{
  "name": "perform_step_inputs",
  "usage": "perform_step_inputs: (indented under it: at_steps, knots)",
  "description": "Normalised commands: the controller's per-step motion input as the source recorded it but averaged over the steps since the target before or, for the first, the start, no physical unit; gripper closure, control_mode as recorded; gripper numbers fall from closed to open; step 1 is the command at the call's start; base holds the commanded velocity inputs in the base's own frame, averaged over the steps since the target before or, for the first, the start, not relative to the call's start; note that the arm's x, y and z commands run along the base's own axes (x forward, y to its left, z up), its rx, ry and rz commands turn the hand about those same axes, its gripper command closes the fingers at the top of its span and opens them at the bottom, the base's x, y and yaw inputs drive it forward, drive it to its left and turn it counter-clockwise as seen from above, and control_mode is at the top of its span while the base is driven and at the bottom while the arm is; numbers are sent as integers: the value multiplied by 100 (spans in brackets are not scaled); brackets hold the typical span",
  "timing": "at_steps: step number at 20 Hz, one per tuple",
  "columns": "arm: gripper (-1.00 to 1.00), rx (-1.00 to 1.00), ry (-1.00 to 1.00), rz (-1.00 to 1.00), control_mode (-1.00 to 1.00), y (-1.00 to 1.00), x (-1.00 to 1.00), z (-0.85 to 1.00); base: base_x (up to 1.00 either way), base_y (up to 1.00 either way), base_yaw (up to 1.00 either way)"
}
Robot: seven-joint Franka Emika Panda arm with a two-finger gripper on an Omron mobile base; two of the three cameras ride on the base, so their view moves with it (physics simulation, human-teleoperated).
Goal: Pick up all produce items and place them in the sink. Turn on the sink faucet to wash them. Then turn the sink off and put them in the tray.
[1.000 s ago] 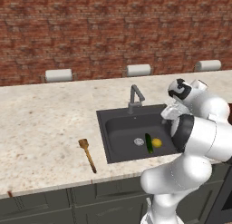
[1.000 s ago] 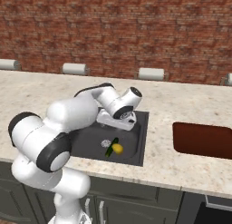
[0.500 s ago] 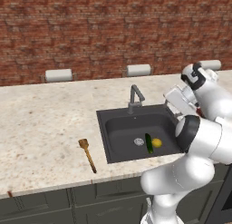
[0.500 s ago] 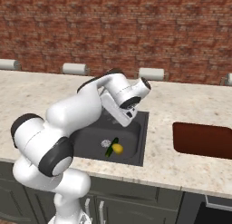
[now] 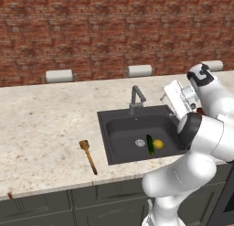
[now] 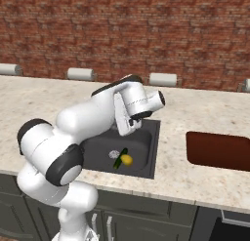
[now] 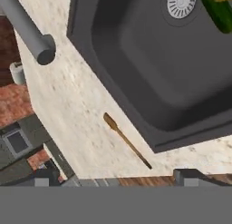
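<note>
The dark green cucumber and the small yellow piece lie side by side in the dark sink, right of the drain. They also appear as the cucumber and the yellow piece, and at the hand view's top right as the cucumber. My gripper hangs open and empty above the sink's right rim, apart from the produce; its fingertips stand wide apart. The grey sink faucet stands behind the basin, its spout close by. The reddish-brown tray is set in the counter to the right.
A brown wooden spoon lies on the speckled counter left of the sink, near the front edge. Three white wall fittings sit along the brick backsplash. My own arm arches over the sink's left side.
The hand has risen from low over the basin and turned, now hanging higher by the sink's right rim. The cucumber and yellow piece have stayed put.
</note>
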Motion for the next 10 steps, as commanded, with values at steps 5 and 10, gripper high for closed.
perform_step_inputs:
  at_steps: [5,10]
  knots:
    - [-100,29,34,-35,-100,6,34,2,0,0,0]
    - [-100,33,30,-31,-100,0,54,0,0,0,0]
